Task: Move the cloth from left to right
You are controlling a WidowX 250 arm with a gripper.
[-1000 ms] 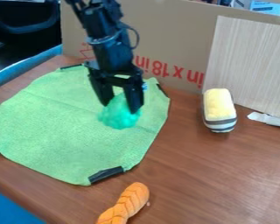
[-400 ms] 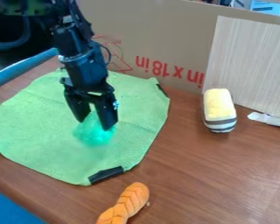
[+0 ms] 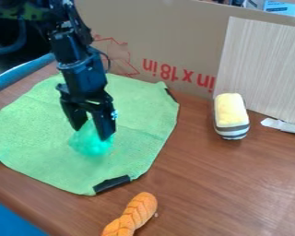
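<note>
The black gripper (image 3: 91, 132) hangs over the left half of the work surface, its fingers pointing down and closed around a crumpled teal cloth (image 3: 88, 146). The bunched teal cloth bulges between and below the fingertips; whether its underside touches the green sheet is hard to tell. Beneath lies the large light green cloth sheet (image 3: 45, 133), spread flat on the brown table (image 3: 224, 184), with black pieces at several of its corners.
To the right of the green sheet stands a yellow block-shaped plush (image 3: 230, 110) with a striped end. An orange braided toy (image 3: 134, 214) lies at the front edge. A cardboard wall (image 3: 174, 41) and a pale wood-grain board (image 3: 267, 69) close off the back.
Gripper and teal cloth have moved together to the left and toward the front over the green sheet. The plush, the orange toy and the sheet have kept their places.
</note>
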